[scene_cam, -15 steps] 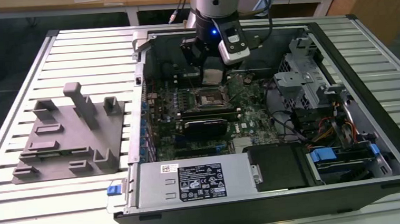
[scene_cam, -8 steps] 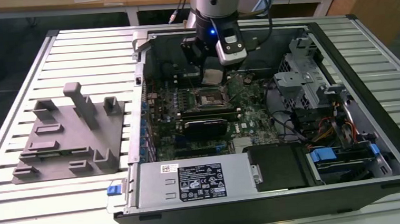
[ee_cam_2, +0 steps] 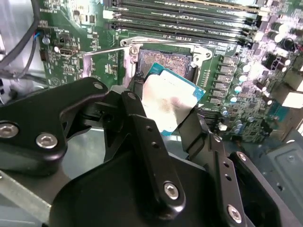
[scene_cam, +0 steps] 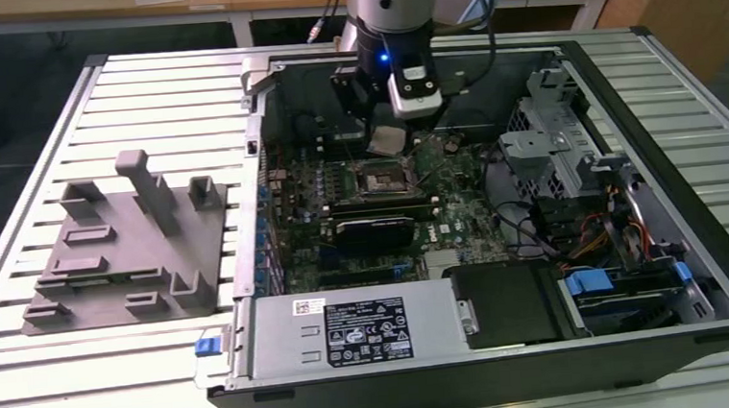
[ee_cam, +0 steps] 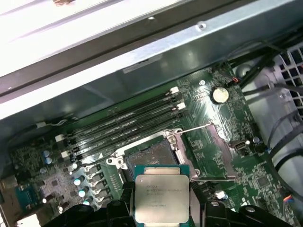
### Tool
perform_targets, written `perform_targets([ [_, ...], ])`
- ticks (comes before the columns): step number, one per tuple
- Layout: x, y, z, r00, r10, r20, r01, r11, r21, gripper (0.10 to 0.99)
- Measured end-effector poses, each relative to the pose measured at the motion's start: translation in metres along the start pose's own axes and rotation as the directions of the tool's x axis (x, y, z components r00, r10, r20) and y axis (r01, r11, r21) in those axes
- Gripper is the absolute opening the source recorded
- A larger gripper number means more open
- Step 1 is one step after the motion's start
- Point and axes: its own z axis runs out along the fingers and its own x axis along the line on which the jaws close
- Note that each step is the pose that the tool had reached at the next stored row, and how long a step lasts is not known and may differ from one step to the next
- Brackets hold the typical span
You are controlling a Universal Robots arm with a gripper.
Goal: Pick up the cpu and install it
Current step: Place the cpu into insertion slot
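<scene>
My gripper is shut on the cpu, a small square chip with a pale silvery top and a teal edge. Black fingers clamp its two sides. In the first wrist view the cpu hangs flat just above the open black socket frame on the green motherboard. The exterior view shows the gripper inside the open computer case, carrying the cpu a little above and behind the socket. The socket's metal lever stands raised.
The grey moulded fixture lies on the slatted table at the exterior view's left. Memory slots run beside the socket. Cables and a drive cage fill the case's right side; the power supply sits at the front.
</scene>
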Motion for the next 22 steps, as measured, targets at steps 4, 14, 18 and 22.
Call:
perform_targets([
  [4,0.0000,0.0000,0.0001,0.9989,0.048,0.0029,-0.048,0.9989,0.001,0.545],
  [14,0.0000,0.0000,0.0004,0.9868,0.161,0.0103,-0.161,0.9869,0.004,0.545],
  [18,-0.0001,0.0000,0.0005,0.9781,0.208,0.0137,-0.208,0.9781,0.006,0.545],
  [22,-0.0001,0.0000,0.0006,0.9680,0.251,0.0170,-0.251,0.9680,0.007,0.545],
])
